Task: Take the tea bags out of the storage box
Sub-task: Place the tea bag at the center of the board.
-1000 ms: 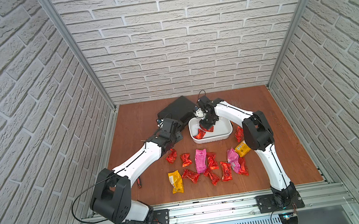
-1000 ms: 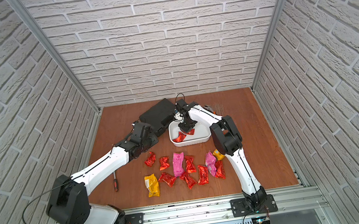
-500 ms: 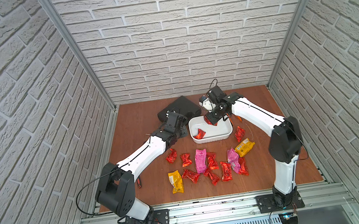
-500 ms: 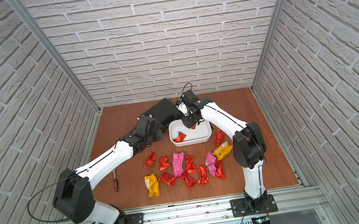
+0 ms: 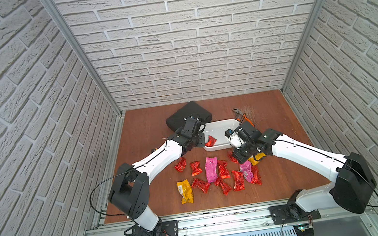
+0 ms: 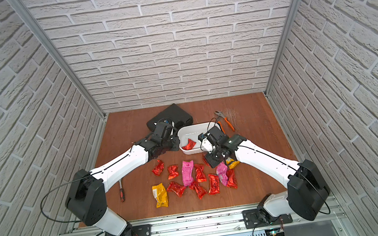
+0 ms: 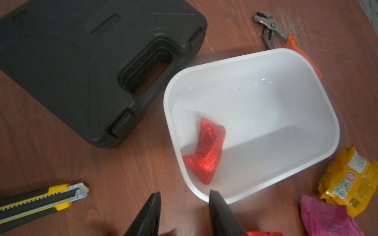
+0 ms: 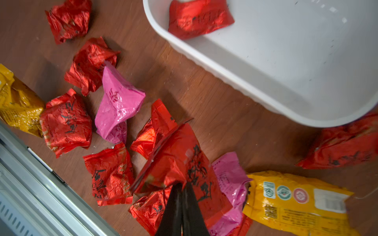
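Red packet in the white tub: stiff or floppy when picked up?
Probably floppy: the packet looks crumpled and bent. Probably light: the right hand holds a second packet by one pinched edge. Unlikely to roll, being flattish.

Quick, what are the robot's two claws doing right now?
Left gripper: open, holding nothing.
Right gripper: shut on a red tea bag.
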{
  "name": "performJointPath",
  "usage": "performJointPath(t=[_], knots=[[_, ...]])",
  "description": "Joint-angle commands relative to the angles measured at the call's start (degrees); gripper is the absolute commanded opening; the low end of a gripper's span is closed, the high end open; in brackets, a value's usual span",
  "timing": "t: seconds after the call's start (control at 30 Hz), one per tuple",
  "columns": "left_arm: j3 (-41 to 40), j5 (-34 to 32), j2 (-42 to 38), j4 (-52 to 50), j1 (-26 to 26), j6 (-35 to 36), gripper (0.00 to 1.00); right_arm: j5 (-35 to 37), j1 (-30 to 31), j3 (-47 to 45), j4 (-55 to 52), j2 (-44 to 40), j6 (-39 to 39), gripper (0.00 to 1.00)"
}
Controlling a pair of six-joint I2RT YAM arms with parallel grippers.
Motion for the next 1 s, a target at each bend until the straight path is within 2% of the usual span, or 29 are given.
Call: performJointPath(t=[0.0, 0.27, 0.43, 0.53, 0.73, 0.9, 0.97], knots=[[-0.06, 1.18, -0.74, 0.72, 0.85, -1.85, 0.45, 2.06, 1.36, -2.79, 7.11, 0.61, 3.55, 0.02], [0.0, -0.64, -1.93, -0.54, 0.39, -1.62, 0.43, 6.14, 1.98, -4.36, 14.84, 7.45, 7.25, 0.05], [1.19, -2.4, -1.21, -1.84, -0.49, -1.33, 0.41, 7.51, 2.75, -5.13, 18.1, 9.11, 9.34, 0.24], [2.61, -3.12, -0.55, -2.46, -1.34, -0.05, 0.42, 7.37, 2.77, -5.49, 17.91, 6.3, 9.69, 0.35], [10.81, -6.67, 5.24, -7.81, -5.18, 6.95, 0.45, 9.91, 2.69, -4.08, 12.76, -4.24, 9.84, 0.43], [19.75, -7.16, 12.28, -14.03, -7.49, 11.26, 0.47, 24.02, 0.47, -4.43, 6.42, -13.07, 14.06, 0.52], [22.79, -5.81, 14.9, -15.84, -7.66, 12.01, 0.49, 25.81, -2.68, -4.52, 4.32, -14.86, 15.92, 0.52]])
